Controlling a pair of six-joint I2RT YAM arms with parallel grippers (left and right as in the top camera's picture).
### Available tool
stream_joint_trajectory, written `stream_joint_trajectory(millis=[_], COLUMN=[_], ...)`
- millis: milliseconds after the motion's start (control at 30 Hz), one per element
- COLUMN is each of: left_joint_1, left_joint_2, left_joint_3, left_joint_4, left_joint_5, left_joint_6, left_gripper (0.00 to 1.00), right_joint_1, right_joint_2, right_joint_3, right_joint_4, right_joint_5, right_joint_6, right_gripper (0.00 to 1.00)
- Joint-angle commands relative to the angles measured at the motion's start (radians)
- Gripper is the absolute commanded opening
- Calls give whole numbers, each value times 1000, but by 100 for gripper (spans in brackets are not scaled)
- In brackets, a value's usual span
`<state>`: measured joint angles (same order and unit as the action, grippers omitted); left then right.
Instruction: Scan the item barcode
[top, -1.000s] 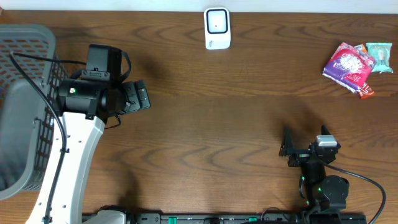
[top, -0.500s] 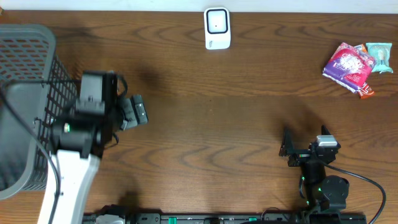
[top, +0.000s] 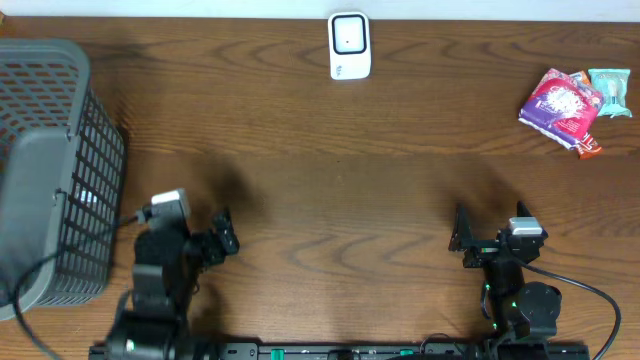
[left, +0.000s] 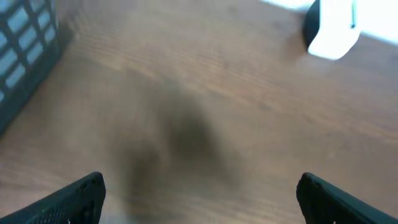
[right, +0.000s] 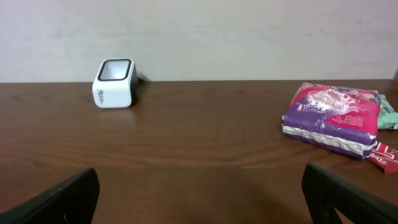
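**A:** Overhead first. Where is the item?

**B:** The purple packet (top: 562, 103) lies at the upper right of the frame, with a green packet (top: 609, 90) against it and a red bar (top: 588, 146) poking out at its lower edge. The white scanner (top: 349, 45) stands at top centre of the counter (top: 340, 180).

**A:** And the grippers?

**B:** The right gripper (top: 462, 240) sits lower right, spread and empty, well apart from the packet above it. The left gripper (top: 228, 232) is lower left, just beside the grey basket (top: 50, 170), and far from the packet.

**A:** Left wrist view?

**B:** It's blurred. The two fingers (left: 74, 199) sit wide apart in the bottom corners with nothing between them. The scanner (left: 333, 28) is at upper right and the basket (left: 25, 50) at upper left. The packet is out of frame.

**A:** Right wrist?

**B:** The fingers (right: 56, 202) are spread at the bottom corners, holding nothing. The purple packet (right: 331, 118) lies at right of frame, beyond the fingers. The scanner (right: 114, 83) is upper left, near the wall.
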<state>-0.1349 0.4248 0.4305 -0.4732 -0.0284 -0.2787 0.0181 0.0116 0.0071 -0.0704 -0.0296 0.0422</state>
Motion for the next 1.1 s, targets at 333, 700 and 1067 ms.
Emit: stream_joint_trajectory(millis=[333,700,1067], left_joint_1=[-2,-1,19], left_joint_2=[-287,-424,-424], left_joint_3=[-239,-398,-427], left_joint_4=[195,494,533], left_joint_5=[2,2,44], left_joint_6=[56,90,227], left_gripper=[98,98,98], right_joint_1=[14,14,14], right_joint_2=[-6,-6,-6], right_joint_3=[-2,-2,-2], right_joint_4=[-4,-5,-5], right_joint_5=[-5,-5,-5], right_joint_6=[13,13,13], right_gripper=[99,99,99])
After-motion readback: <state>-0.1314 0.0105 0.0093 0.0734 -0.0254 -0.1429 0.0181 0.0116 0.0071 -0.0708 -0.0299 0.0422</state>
